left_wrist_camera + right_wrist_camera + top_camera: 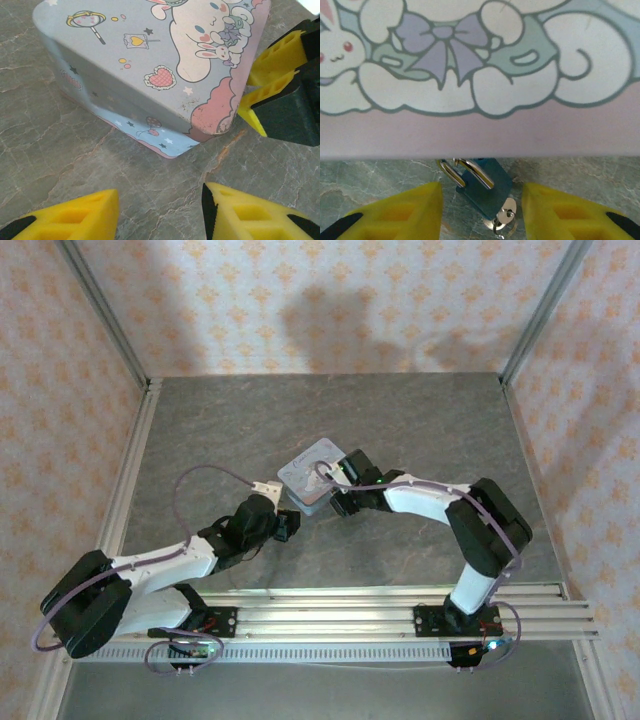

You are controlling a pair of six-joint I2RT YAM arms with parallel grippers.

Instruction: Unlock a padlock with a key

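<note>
1. Small dark teal metal padlock (487, 187) hangs at the side of the pale blue-and-pink cartoon-printed tin box (318, 472), just under the lid's pink rim. Its silver shackle hooks upward towards the tin. I cannot tell whether the shackle has released.
2. Small silver key (506, 214) sits at the padlock's lower end and appears seated in the keyhole, with its round head sticking out towards the camera.
3. Right claw (481, 200): jaws moderately wide and straddling padlock and key, with table showing on both sides, so it grips nothing. It looks lined up so that closing would catch the key head for a turn.
4. Left claw (160, 205): jaws also apart and holding nothing, low over the table near the tin's corner. It is likely placed there to brace the tin against sliding.
5. The tin lies flat with its lid on, between the two claws.
6. Table (420, 430): grey-green stone-look slab with pale veining, a matt surface.
7. Surroundings: peach floral-patterned walls (330, 300) on three sides, aluminium frame posts (100, 310) at the corners, and a slotted aluminium rail (380, 615) along the near edge carrying both arm bases.
</note>
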